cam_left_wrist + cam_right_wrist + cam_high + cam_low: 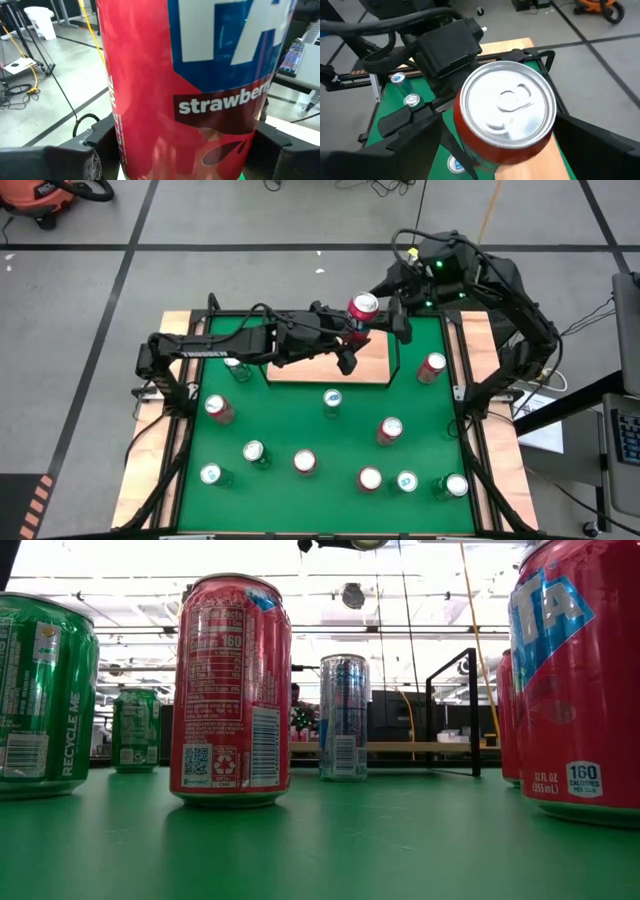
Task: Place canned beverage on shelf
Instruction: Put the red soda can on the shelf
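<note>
From above, a red can (363, 308) stood at the upper centre of the frame, over the far edge of the shelf (375, 360), a light-wood board lying on the green bench (300, 430). The left end effector (352, 340) reached in from the left and was clamped on the can's body, its fingers set about as wide as the can. The right end effector (398, 315) sat just right of the can, fingers spread wide to either side of it; whether they touched it could not be told.

The left wrist view added what the overhead one lacked: the can (190, 90) filled the frame, red with a blue panel and the word "strawberry", dark fingers (85, 150) pressed against its sides. The right wrist view looked down on the silver lid (509, 105), with the shelf's wood beneath it.

The low view showed neither arm clearly, only standing cans: a red one (231, 690) centre left, a green one (45, 695) at the left edge, a silver-blue one (344, 717) farther back.

Other cans dotted the bench. Beyond lay grey floor with dark lines, and an orange vacuum (45, 200) at upper left.
</note>
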Controlling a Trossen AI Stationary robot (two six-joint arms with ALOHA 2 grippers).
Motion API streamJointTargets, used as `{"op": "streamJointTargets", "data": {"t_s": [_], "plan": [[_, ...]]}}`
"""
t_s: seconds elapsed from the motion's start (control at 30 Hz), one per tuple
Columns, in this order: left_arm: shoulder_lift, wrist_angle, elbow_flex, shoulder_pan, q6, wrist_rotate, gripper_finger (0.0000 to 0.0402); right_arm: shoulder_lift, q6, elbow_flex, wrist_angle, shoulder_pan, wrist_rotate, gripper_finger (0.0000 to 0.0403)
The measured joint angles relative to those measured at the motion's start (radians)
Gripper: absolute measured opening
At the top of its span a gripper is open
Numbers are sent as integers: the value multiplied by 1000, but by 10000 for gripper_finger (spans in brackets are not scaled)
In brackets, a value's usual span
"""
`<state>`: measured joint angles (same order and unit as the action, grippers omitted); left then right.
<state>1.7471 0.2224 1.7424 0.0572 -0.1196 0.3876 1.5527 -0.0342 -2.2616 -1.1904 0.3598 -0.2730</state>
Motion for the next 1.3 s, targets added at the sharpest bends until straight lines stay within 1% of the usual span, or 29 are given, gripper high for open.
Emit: {"op": "streamJointTargets", "data": {"t_s": [0.1,0.37,0.47,0.57,0.67,0.83,0.93,1.07,1.17,1.23,1.3], "plan": [[1,0,0,1,2,7,288,16,-1,0,-3,8,-16,338],[1,8,0,1,3,16,288,31,-13,0,-10,9,-20,292],[1,8,0,1,2,17,288,31,-10,0,-7,8,-19,286],[1,12,0,1,-5,18,289,31,-11,0,-9,9,-20,287],[1,15,0,-2,-37,30,307,32,-12,0,-13,8,-24,288],[-16,4,-2,-12,-59,51,362,28,-16,1,-18,8,-16,288],[-32,8,0,-24,-60,54,386,20,-20,3,-56,23,-16,288],[-60,30,0,-42,-63,54,396,10,-55,3,-122,54,-14,288],[-100,66,0,-48,-139,48,397,9,-93,3,-186,80,-14,288],[-118,85,2,-46,-201,40,397,9,-95,3,-188,93,-17,288],[-136,137,1,-42,-211,14,397,9,-78,3,-163,99,-33,288]]}}
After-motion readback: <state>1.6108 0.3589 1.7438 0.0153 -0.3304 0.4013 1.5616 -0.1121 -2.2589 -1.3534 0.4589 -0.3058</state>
